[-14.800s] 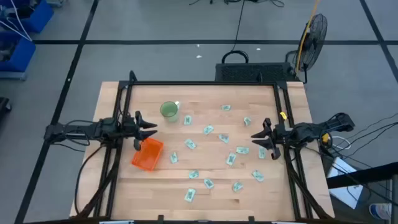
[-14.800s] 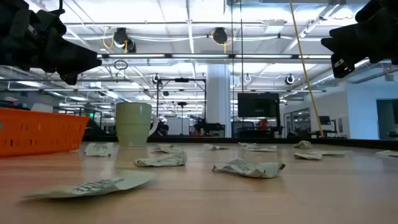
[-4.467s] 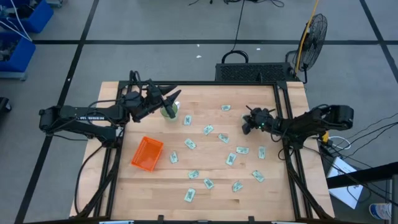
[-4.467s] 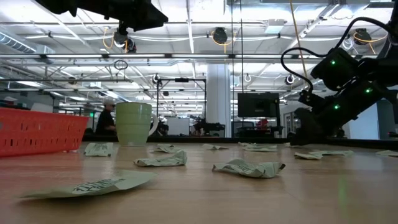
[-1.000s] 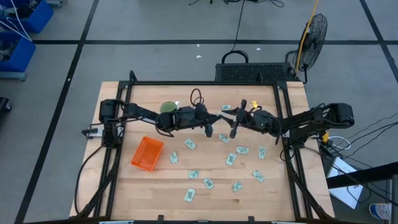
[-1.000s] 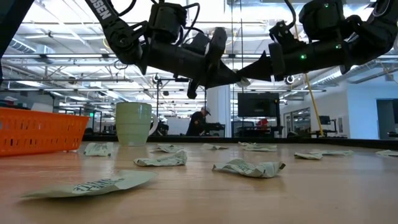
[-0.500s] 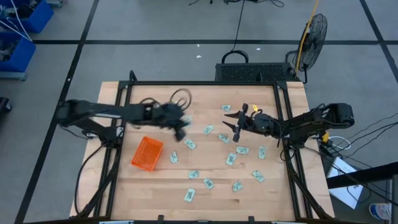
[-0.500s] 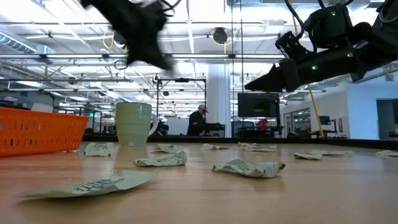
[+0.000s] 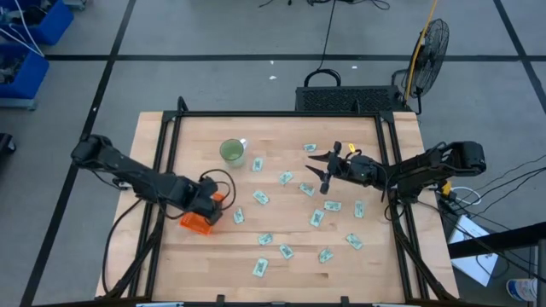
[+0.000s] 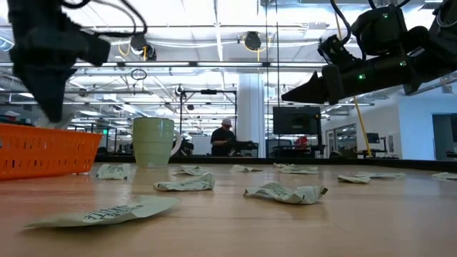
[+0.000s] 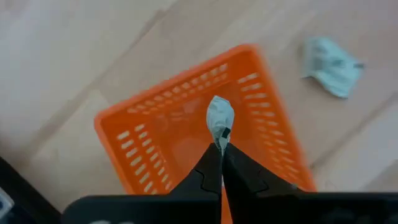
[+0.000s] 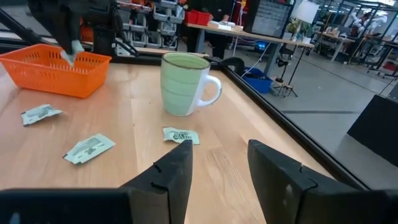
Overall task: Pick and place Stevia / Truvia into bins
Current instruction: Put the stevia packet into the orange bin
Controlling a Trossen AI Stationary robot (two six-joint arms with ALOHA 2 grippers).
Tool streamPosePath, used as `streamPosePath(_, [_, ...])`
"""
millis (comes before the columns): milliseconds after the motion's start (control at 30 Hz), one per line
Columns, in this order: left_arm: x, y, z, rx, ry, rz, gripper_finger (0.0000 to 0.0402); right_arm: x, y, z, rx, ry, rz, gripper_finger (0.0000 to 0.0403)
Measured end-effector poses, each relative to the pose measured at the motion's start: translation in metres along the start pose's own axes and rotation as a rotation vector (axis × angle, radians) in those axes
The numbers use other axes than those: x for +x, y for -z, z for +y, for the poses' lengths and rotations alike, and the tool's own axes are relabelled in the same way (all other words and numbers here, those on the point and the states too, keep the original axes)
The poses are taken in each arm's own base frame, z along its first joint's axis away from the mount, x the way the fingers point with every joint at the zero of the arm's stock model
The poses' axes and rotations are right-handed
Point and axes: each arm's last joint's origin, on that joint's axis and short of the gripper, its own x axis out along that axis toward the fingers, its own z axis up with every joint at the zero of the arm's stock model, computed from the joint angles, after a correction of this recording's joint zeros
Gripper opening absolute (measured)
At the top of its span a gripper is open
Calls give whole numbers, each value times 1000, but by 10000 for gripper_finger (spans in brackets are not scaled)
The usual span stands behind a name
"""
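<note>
Two thin black arms, looped black cables, small green lights on the right arm (image 10: 385,53), pointed black fingers (image 12: 168,171)

1. Left gripper (image 10: 50,107) in low view: motion-blurred, its top cut off by the frame edge.
2. Orange bin (image 9: 199,216) in high view: far corner hidden under the left arm.
3. Packet print (image 9: 261,267) in high view: too small to read.

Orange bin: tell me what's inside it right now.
The orange bin looks empty on its visible floor. The left gripper holds a packet above it; the fingers cover part of the floor.
</note>
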Motion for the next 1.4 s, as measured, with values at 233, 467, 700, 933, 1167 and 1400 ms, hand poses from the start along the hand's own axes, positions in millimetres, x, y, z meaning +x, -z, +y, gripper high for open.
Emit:
streamPosePath(233, [20,9,9,-39,-34,43,11,0,-1,0,12,2,-11,147])
streamPosePath(467, [21,5,-3,95,95,-15,49,0,-2,-1,54,6,-22,168])
streamPosePath(700, [20,3,-3,111,97,-19,76,0,-2,-1,32,7,-17,179])
streamPosePath(933, [-9,-18,-13,185,159,-60,65,4,0,-10,53,41,24,178])
streamPosePath(1167, [-68,-58,-21,344,106,-396,61,40,-21,-15,-7,76,226,187])
streamPosePath(1400, [-93,-79,-18,319,-10,-616,60,67,6,-38,-5,261,509,184])
